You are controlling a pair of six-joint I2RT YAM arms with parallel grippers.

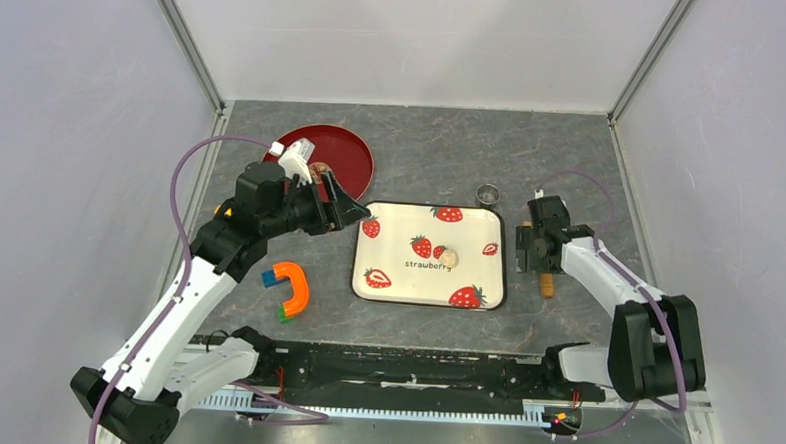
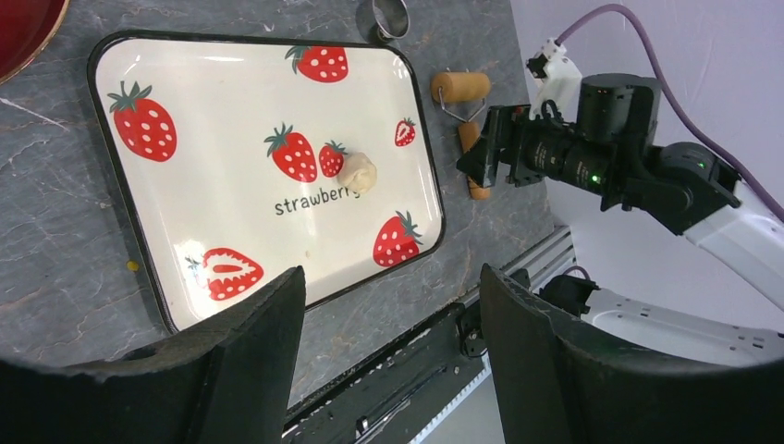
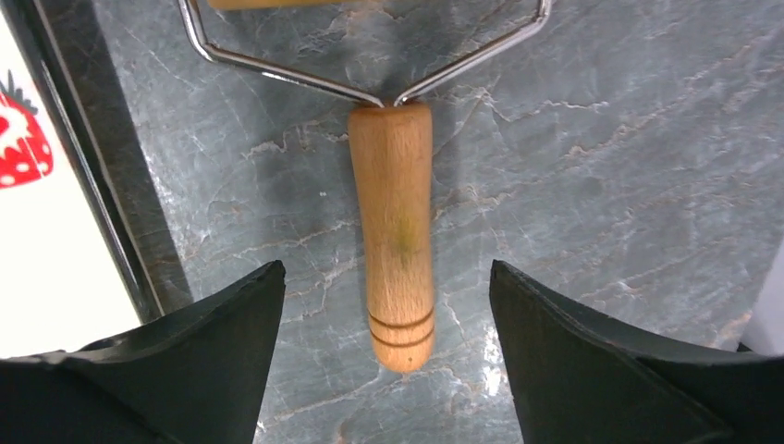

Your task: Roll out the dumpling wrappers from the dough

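The 1 small pale cream dough lump (image 1: 449,256) sits mid-tray on the white strawberry-printed tray (image 1: 469,230), and just right of it the tan wooden roller (image 3: 393,231) lies handle lengthwise beneath the nearer right gripper (image 3: 386,270), its 2 fingers (image 3: 213,351) spread, while the left gripper (image 2: 391,273) at the tray's left edge is likewise parted.

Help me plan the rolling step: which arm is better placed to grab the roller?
Right. Its open claw hangs directly over the wooden roller handle, a finger on each side. The left claw sits across the strawberry tray, by the red plate.
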